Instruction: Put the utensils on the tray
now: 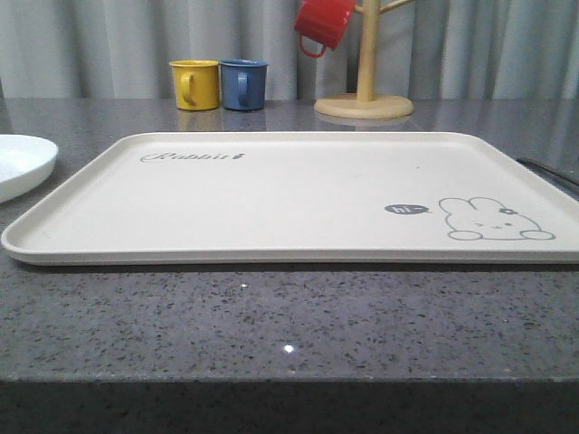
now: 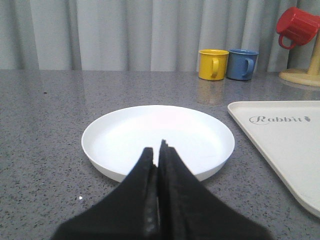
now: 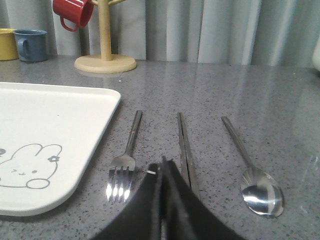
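Nothing is on the tray (image 1: 271, 194) yet, so the fork (image 3: 125, 165), chopsticks (image 3: 185, 150) and spoon (image 3: 252, 172) (all beside it on the counter) await the clenched, empty right gripper (image 3: 162, 167), which must open first.

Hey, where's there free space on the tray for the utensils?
The tray is bare between the Rabbit script and the rabbit drawing. The crowded part is off the tray beside it: fork, chopsticks, spoon lying parallel.
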`<control>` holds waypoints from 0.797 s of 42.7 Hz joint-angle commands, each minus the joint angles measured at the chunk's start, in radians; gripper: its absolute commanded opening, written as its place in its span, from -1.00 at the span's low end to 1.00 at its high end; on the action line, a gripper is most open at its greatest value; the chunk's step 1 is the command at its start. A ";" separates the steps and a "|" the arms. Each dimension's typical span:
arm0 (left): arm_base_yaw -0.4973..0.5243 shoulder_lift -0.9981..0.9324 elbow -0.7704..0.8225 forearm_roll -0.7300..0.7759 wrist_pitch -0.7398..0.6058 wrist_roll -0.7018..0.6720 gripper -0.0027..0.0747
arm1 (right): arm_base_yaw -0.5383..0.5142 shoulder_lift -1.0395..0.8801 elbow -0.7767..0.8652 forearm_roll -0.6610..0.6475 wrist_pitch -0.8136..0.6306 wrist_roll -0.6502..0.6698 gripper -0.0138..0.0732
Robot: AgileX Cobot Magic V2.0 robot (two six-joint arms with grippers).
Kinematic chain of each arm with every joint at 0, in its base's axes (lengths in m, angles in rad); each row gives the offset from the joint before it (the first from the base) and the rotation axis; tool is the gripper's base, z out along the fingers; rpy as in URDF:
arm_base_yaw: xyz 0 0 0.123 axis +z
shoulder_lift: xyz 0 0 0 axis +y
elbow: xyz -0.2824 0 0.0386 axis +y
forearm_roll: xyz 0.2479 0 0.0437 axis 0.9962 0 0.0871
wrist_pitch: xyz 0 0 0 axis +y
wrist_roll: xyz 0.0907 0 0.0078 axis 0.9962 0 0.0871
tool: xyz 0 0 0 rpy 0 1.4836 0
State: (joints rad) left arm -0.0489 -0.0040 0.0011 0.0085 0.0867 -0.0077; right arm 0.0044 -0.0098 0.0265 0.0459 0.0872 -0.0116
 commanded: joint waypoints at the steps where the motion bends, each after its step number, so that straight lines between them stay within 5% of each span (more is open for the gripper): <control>1: 0.004 -0.019 0.021 -0.008 -0.087 -0.009 -0.98 | -0.004 -0.018 0.002 -0.004 -0.087 -0.001 -0.84; 21: 0.002 -0.019 -0.015 -0.008 -0.198 -0.009 -0.98 | -0.004 -0.018 -0.065 0.054 -0.087 -0.001 -0.84; 34: 0.002 0.057 -0.438 -0.008 0.003 -0.009 -0.98 | -0.004 0.062 -0.430 0.054 0.121 -0.002 -0.84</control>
State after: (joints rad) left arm -0.0489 0.0046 -0.3074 0.0085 0.0791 -0.0077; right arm 0.0044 0.0021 -0.2926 0.0995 0.2125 -0.0099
